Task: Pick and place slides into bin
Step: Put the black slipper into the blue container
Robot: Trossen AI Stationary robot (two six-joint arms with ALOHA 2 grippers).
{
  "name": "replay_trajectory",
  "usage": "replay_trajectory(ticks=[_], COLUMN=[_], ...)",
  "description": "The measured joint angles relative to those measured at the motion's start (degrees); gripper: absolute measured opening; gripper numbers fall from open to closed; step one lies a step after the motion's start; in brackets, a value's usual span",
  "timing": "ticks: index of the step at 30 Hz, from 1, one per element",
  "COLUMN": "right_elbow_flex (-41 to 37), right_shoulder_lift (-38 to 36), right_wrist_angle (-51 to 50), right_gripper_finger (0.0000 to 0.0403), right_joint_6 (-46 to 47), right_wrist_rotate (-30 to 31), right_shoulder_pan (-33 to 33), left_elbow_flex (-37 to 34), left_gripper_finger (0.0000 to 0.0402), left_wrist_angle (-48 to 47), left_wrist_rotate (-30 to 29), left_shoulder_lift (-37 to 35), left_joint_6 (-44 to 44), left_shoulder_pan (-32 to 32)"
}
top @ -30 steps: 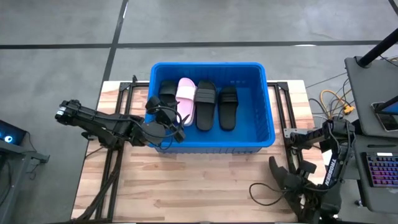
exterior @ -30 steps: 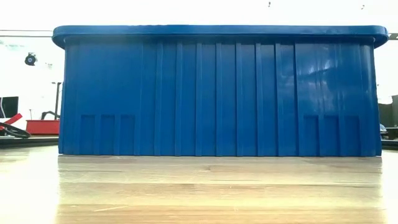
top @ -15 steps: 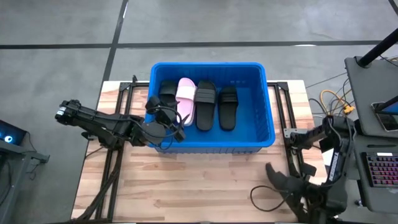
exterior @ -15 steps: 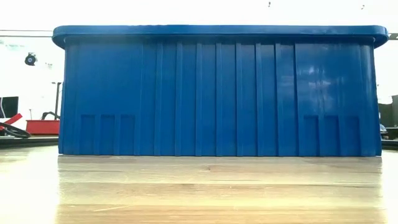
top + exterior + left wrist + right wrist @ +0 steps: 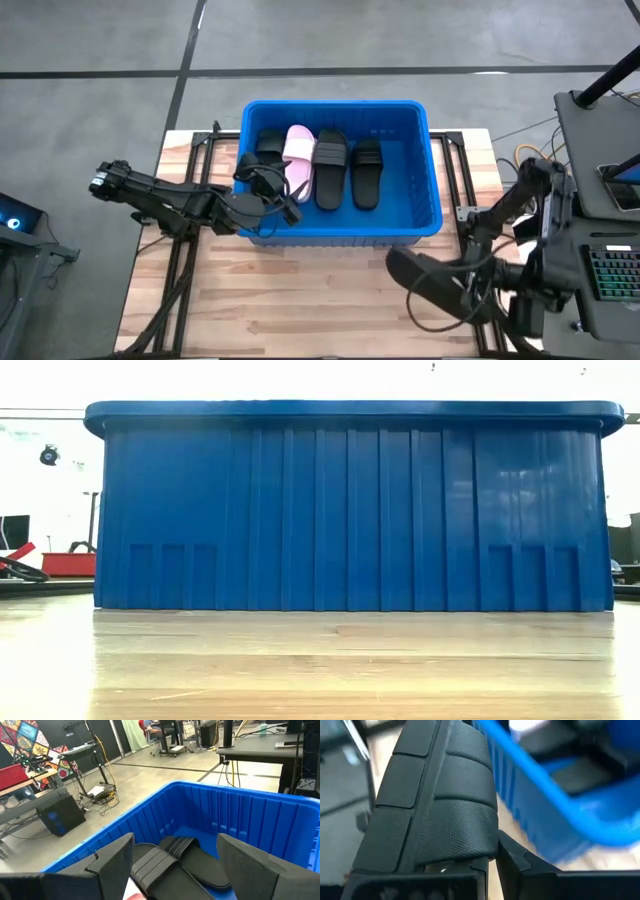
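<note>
The right gripper [image 5: 455, 290] is clamped on a black slide [image 5: 425, 280], holding it over the wooden table [image 5: 320, 300] in front of the blue bin's [image 5: 340, 237] near right corner — the sandal's ribbed strap fills the right wrist view. Four slides already lie side by side in the bin — three black [image 5: 331, 168] and one pale pink [image 5: 298, 160]. The left gripper [image 5: 283, 203] hangs over the bin's near left corner, its fingers [image 5: 112, 865] spread and empty.
</note>
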Motion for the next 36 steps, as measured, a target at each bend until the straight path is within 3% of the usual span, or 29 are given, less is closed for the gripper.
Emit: replay_trajectory(ticks=[4, 8, 12, 14, 20, 25, 28, 36], right_elbow_flex=[1.7, 3.3, 5.7, 7.4, 12.6, 16.0, 16.9, 17.3], right_shoulder_lift=[-3.2, -5.6, -6.3, -6.4, -6.4, -6.3, -6.2, -6.2], right_wrist_angle=[0.0, 0.0, 0.7, 1.4, 5.7, 9.4, 10.7, 13.9], right_gripper_finger=[0.0013, 0.0013, 0.0013, 0.0013, 0.0013, 0.0013, 0.0013, 0.0013], right_joint_6=[-4.6, -11.8, -24.1, -30.9, -46.0, -56.5, -60.9, -69.2], right_wrist_rotate=[5.1, 5.2, 4.4, 3.9, 3.9, 3.9, 3.4, -3.3], right_shoulder_pan=[-4.3, -10.1, -14.8, -16.9, -22.6, -28.3, -31.9, -37.8], left_elbow_flex=[0.0, 0.0, 0.8, 1.5, 1.7, 1.7, 1.7, 1.8], left_gripper_finger=[0.0267, 0.0267, 0.0267, 0.0267, 0.0267, 0.0267, 0.0267, 0.0267], left_wrist_angle=[0.1, 3.1, 8.0, 9.4, 17.5, 18.6, 22.1, 33.4], left_wrist_rotate=[0.0, 2.9, 28.1, 37.6, 59.4, 72.9, 77.7, 75.9], left_shoulder_lift=[-0.1, -0.1, -0.2, -0.2, 0.1, 1.9, 3.6, 10.1], left_joint_6=[-0.1, -0.2, 2.9, 1.1, 2.3, 2.4, 2.6, 3.0], left_shoulder_pan=[0.0, 0.0, 3.0, 5.2, 13.3, 18.8, 20.2, 21.9])
